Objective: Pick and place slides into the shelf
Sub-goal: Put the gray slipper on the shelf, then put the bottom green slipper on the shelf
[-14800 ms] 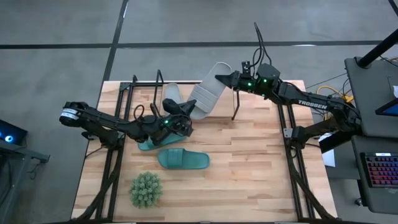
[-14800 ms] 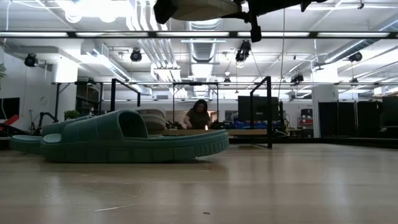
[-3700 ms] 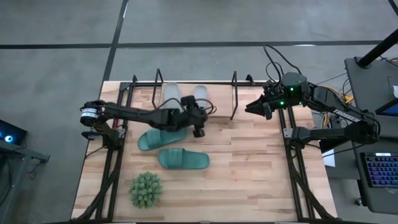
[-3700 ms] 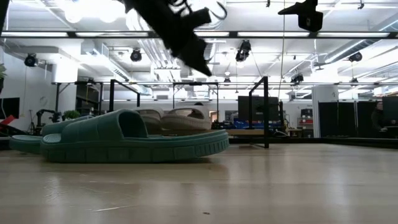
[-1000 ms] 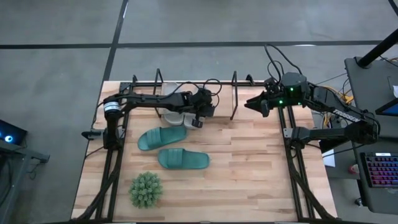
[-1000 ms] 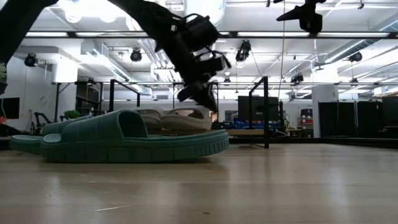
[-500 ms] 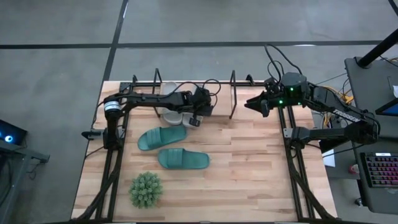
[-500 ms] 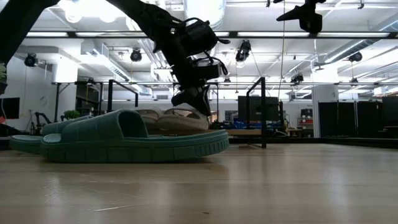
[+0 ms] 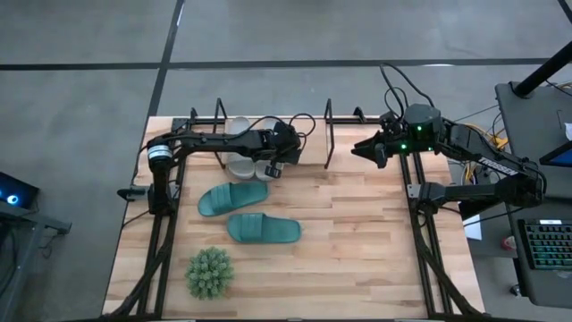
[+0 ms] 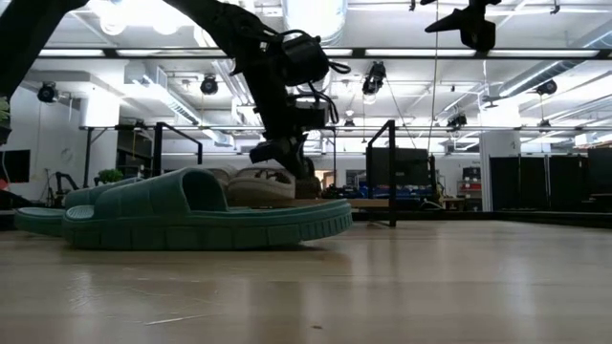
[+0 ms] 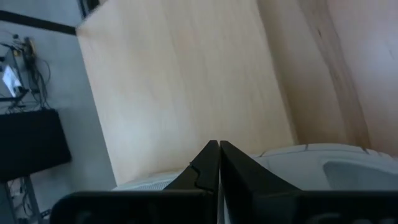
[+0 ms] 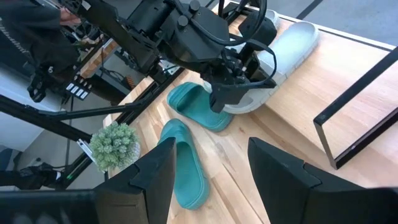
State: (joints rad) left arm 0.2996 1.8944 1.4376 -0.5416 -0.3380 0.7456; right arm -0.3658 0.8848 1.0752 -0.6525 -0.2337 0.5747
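Note:
Two light grey slides lie side by side in the shelf, between its black wire uprights at the table's far edge. My left arm partly covers them. My left gripper is shut and slants down onto the middle of the right grey slide. Two teal slides rest sole-down on the table, nearer than the shelf. My right gripper hangs open, high above the table's far right, with nothing between its fingers. My left gripper touches the grey slide with its shut fingertips, around the slide's middle behind the strap. The fingers come slanting down from the left. The slide lies flat in the shelf; I cannot tell whether the tips press down or only rest against it.
A small spiky green plant stands near the table's front left. Black frame rails run along both sides. Bare wood fills the middle and right of the table. Room fittings show beyond the far edge.
My left gripper has gone toward the table's left edge and tipped farther down, staying shut against the grey slide. The grey slides and the shelf's wire uprights have slid a little toward the left edge with it.

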